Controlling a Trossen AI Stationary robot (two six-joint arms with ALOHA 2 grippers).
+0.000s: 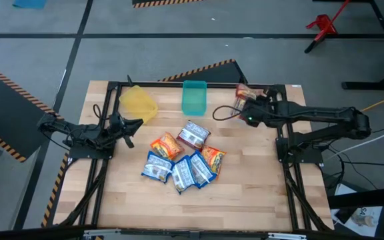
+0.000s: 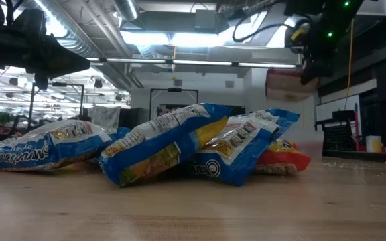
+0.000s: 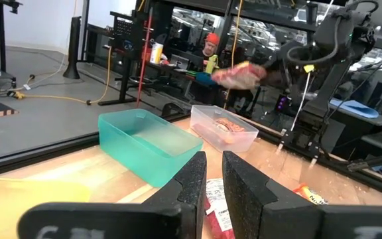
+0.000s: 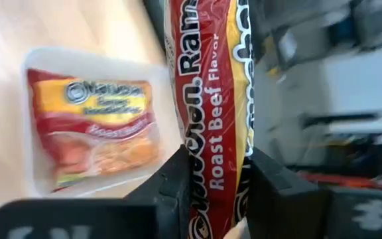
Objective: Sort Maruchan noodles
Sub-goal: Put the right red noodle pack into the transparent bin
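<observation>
Red Maruchan packet (image 4: 212, 99) is clamped in the right fingers (image 4: 178, 179); left fingers (image 3: 194, 179) nearly together, empty.

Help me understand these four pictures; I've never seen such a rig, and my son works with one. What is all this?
Two robot arms work at a wooden table. One camera looks down from above, one sits at table height, and one rides on each wrist. A pile of noodle packets lies mid-table, with a yellow bin, a teal bin and a clear bin at the far edge. The right gripper holds a red Roast Beef packet above the clear bin, where one red packet already lies. The left gripper waits nearly shut.
</observation>
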